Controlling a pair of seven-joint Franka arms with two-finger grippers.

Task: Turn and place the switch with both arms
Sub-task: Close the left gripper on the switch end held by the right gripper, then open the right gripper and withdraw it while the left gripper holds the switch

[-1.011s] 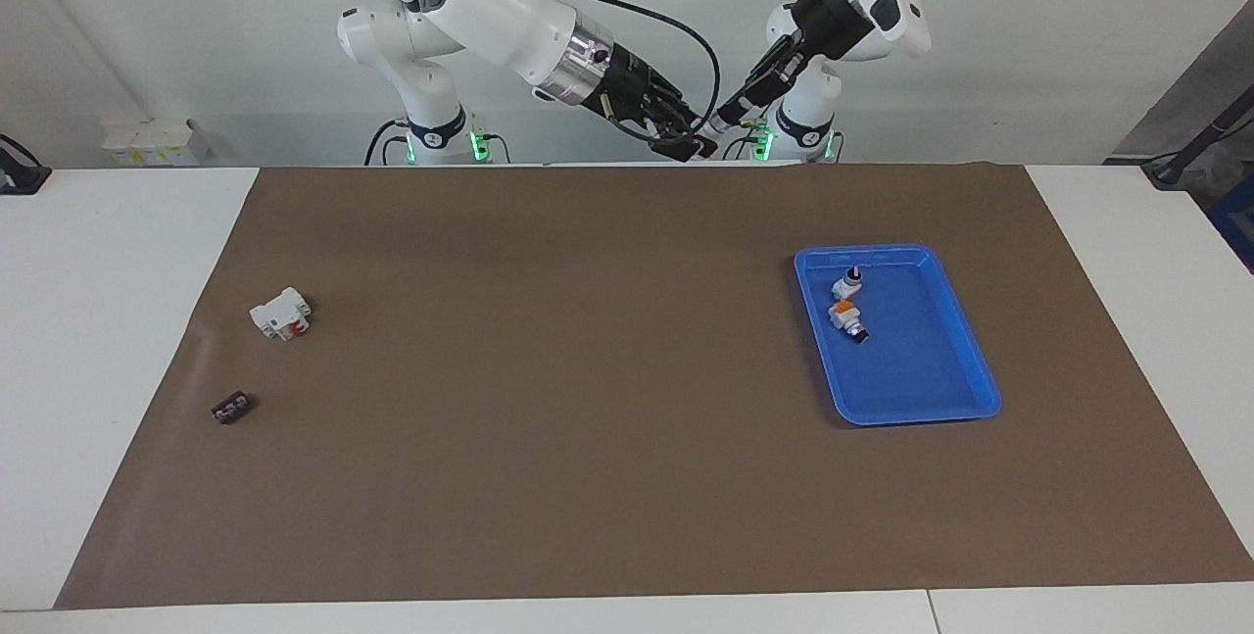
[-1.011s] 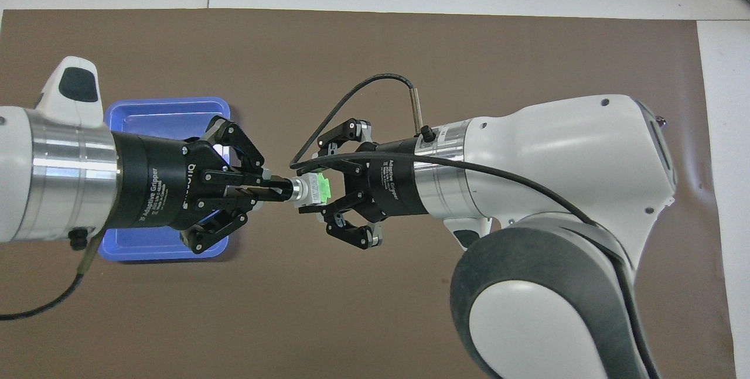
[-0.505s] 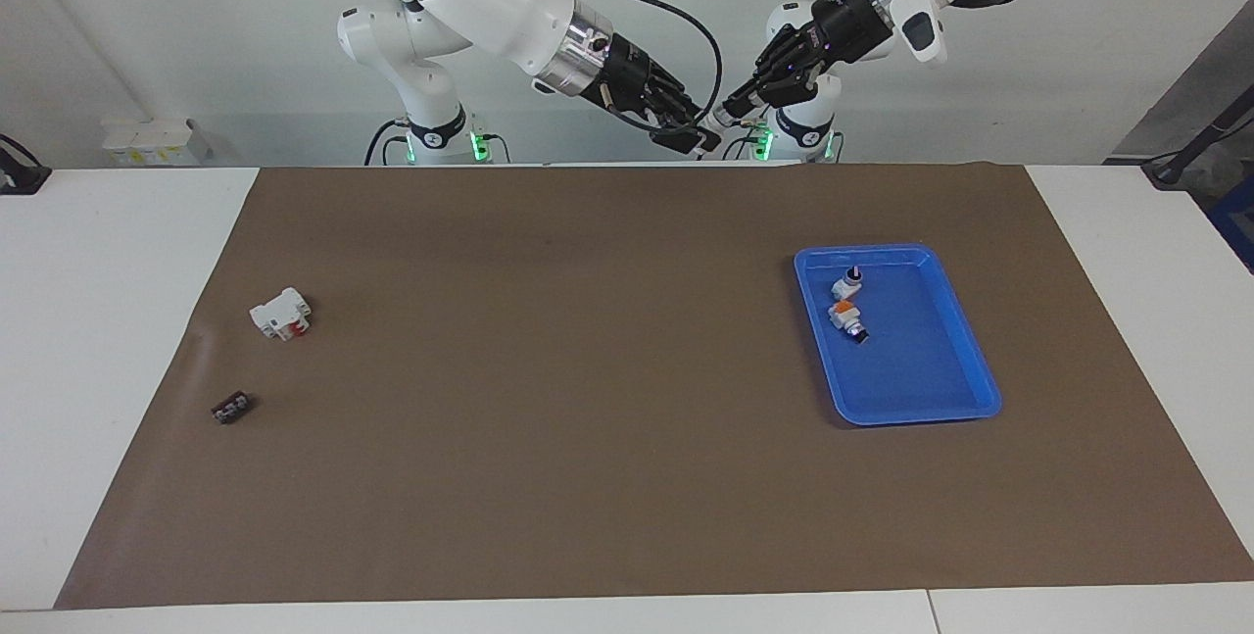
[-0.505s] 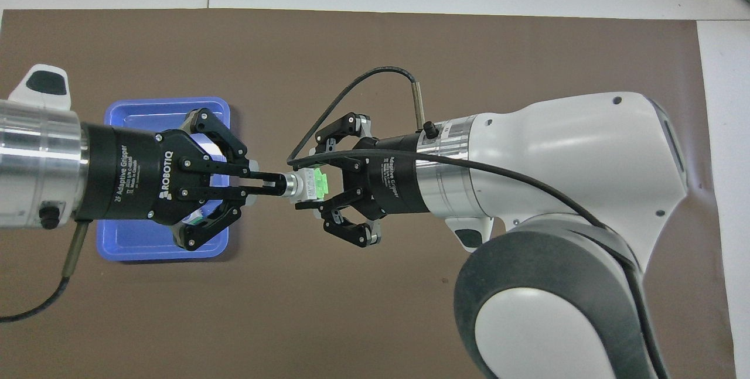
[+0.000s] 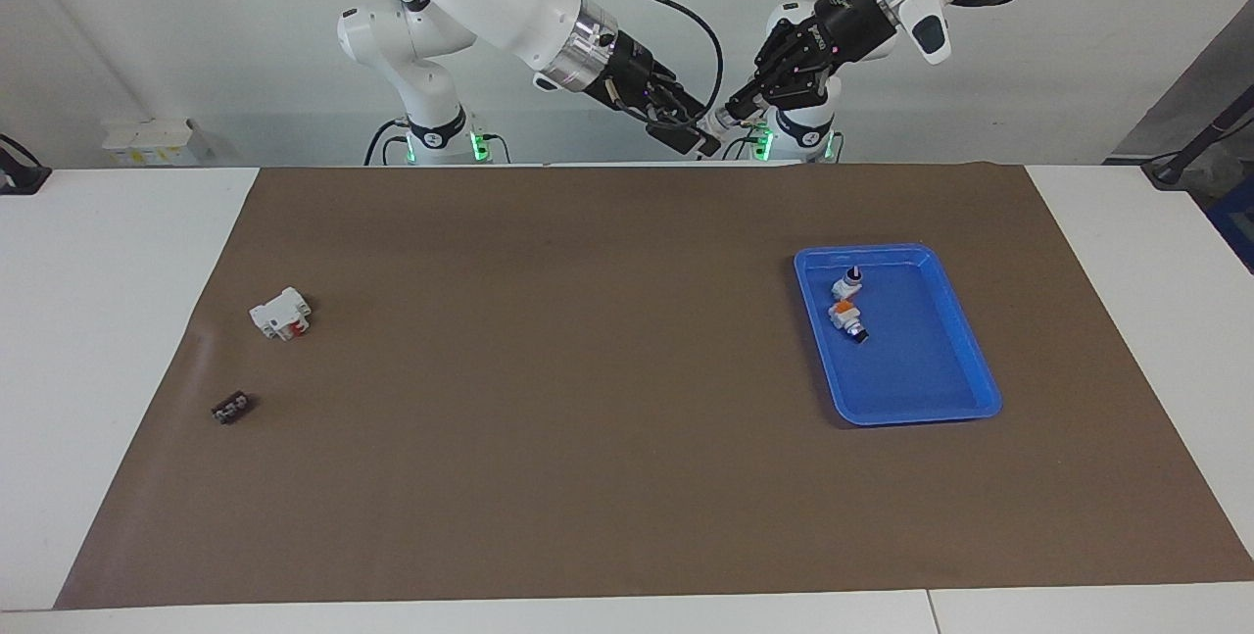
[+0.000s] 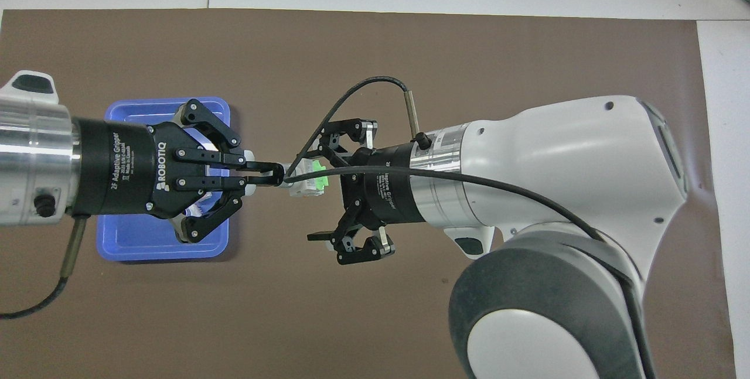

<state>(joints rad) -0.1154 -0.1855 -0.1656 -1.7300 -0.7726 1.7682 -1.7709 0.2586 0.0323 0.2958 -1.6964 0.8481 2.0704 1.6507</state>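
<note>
The switch (image 6: 304,183), white-grey with a bright green block, hangs in the air between the two grippers. My left gripper (image 6: 272,174) is shut on its stem end and holds it level. My right gripper (image 6: 314,194) is open, with one finger on either side of the switch's green end and neither touching it. In the facing view the left gripper (image 5: 733,111) and right gripper (image 5: 694,134) meet tip to tip, high over the mat's edge by the robots' bases. There the switch is too small to make out.
A blue tray (image 5: 921,416) lies toward the left arm's end of the table, holding an orange-marked switch (image 5: 844,313) and another small switch (image 5: 850,281). A white block with red (image 5: 281,313) and a small black piece (image 5: 231,408) lie toward the right arm's end.
My right gripper has let go of the switch's green end and spread its fingers wide. The left gripper keeps its hold on the stem. Both arms have risen slightly.
</note>
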